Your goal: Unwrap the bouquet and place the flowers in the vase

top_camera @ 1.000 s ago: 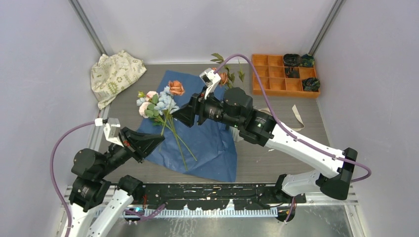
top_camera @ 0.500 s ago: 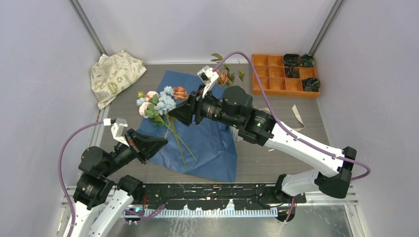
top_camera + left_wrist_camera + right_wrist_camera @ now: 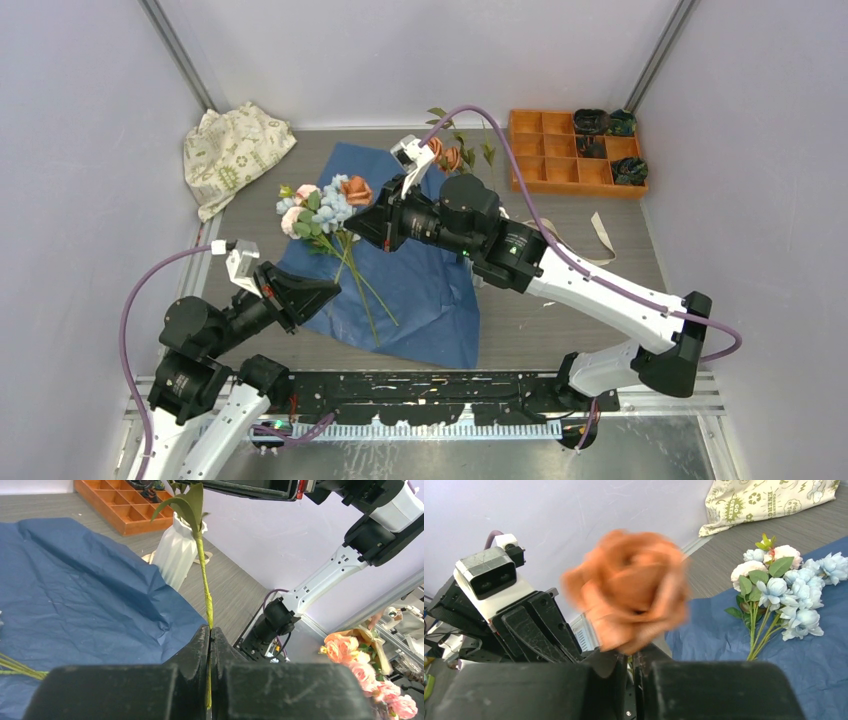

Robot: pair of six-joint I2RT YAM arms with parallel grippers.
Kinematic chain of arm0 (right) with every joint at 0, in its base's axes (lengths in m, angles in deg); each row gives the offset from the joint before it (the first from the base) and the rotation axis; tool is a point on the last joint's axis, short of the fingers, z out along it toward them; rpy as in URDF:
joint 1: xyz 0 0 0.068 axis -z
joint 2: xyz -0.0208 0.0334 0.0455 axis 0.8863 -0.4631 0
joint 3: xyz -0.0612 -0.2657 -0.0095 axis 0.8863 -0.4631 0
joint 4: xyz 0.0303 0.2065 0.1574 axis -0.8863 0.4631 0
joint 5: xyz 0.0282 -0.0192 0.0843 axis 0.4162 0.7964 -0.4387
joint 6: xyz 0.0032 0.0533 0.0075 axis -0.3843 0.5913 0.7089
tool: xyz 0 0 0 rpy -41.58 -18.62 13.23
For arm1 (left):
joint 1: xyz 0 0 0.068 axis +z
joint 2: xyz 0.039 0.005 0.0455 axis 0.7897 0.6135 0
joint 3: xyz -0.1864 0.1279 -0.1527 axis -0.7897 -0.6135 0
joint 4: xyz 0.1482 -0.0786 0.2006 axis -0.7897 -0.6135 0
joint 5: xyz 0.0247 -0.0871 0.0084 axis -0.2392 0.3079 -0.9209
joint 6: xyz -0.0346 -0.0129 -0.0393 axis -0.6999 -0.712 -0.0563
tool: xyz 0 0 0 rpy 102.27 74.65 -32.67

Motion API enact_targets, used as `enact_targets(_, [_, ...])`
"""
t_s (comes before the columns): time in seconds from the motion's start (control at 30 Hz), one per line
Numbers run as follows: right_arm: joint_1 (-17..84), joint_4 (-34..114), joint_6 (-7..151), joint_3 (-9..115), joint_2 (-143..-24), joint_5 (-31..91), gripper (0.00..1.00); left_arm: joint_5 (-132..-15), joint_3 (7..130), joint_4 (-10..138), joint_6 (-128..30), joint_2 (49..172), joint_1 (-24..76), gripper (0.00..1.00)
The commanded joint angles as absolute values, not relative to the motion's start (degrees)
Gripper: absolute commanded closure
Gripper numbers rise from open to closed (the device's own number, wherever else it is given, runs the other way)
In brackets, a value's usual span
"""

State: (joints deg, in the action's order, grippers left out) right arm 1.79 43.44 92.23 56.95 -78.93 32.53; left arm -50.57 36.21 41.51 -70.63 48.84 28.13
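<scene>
The bouquet is unwrapped, and its blue paper (image 3: 420,290) lies spread flat on the table. Pale blue and pink-white flowers (image 3: 320,210) rest on the paper's far left part. My right gripper (image 3: 360,220) is shut on the thin stem just under a rust-orange rose (image 3: 629,595), which looks blurred. My left gripper (image 3: 210,630) is shut on a green stem (image 3: 202,565) that runs up toward the right arm. The white ridged vase (image 3: 177,555) stands beyond the paper's edge with dark leaves in it. In the top view the right arm mostly hides the vase.
A cream printed cloth (image 3: 232,150) lies in the far left corner. An orange compartment tray (image 3: 560,150) with dark items sits at the far right. A beige ribbon (image 3: 603,235) lies right of the right arm. Pink blooms (image 3: 350,660) show beyond the table's near edge.
The right gripper's jaws have closed under the orange rose, and that arm has shifted slightly left. The left arm dropped a little toward the near edge, then held still with its stem.
</scene>
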Motion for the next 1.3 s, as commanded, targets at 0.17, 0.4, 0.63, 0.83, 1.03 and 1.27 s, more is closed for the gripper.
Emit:
enact_targets(0.17, [1.52,43.65,87.69,62.9,-77.57,37.3,0.99,-52.03,36.69,42.95,-72.07,51.16,27.99,0.8])
enact_targets(0.4, [1.52,50.82,81.81,65.22,-70.47,45.97,0.99,-61.3,40.26,39.11,-70.75,58.15,27.99,0.57])
enact_targets(0.63, [1.52,62.82,76.5,70.27,-62.13,53.55,0.99,-75.89,47.26,32.67,-70.66,70.55,27.99,0.58])
enact_targets(0.83, [1.54,75.4,70.73,76.72,-63.2,74.23,0.99,-84.18,56.57,25.56,-71.43,85.25,27.96,0.6])
enact_targets(1.03, [1.6,70.14,65.68,70.71,-62.77,85.05,0.99,-83.21,56.93,28.23,-73.57,89.16,27.9,0.61])
enact_targets(1.27, [2.94,63.98,60.8,65.28,-66.33,89.39,0.99,-84.8,56.34,28.11,-73.67,88.25,27.9,0.61])
